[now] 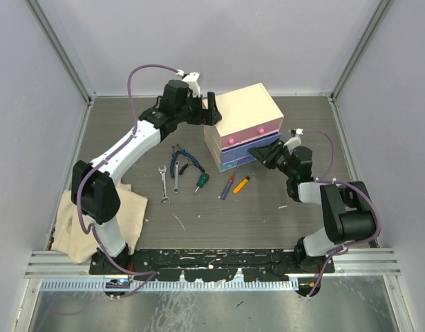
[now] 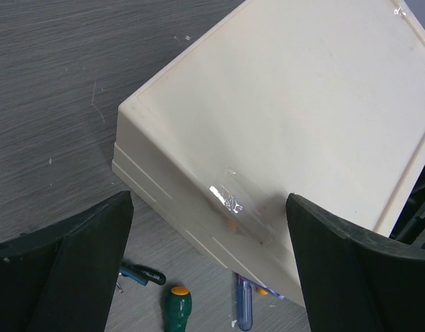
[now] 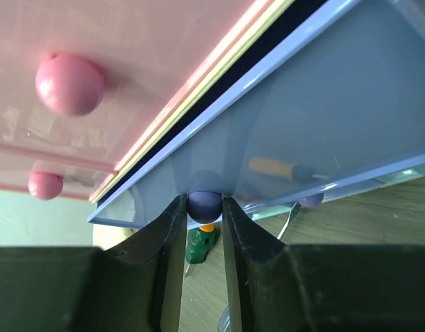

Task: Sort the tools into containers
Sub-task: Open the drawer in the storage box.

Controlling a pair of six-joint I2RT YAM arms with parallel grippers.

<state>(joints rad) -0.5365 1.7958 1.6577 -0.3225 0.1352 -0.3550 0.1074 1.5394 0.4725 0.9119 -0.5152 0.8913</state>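
Note:
The cream chest [image 1: 243, 107] stands at the back with pink [image 1: 257, 130], purple [image 1: 248, 144] and blue [image 1: 233, 163] drawers. My right gripper [image 1: 262, 153] is shut on the purple drawer's dark round knob [image 3: 204, 205], and that drawer stands slightly out. My left gripper [image 1: 212, 111] is open at the chest's left side, its fingers [image 2: 67, 270] straddling the chest's top edge [image 2: 302, 104]. On the table lie two silver wrenches [image 1: 164, 185], blue-handled pliers [image 1: 177, 160], a green screwdriver [image 1: 200, 182], a red one [image 1: 227, 187] and an orange one [image 1: 242, 184].
A beige cloth [image 1: 95, 218] lies at the near left beside the left arm's base. A thin pale scratch marks the table in front of the tools. Grey walls close the table on three sides. The pink drawer shows two pink knobs [image 3: 70, 84].

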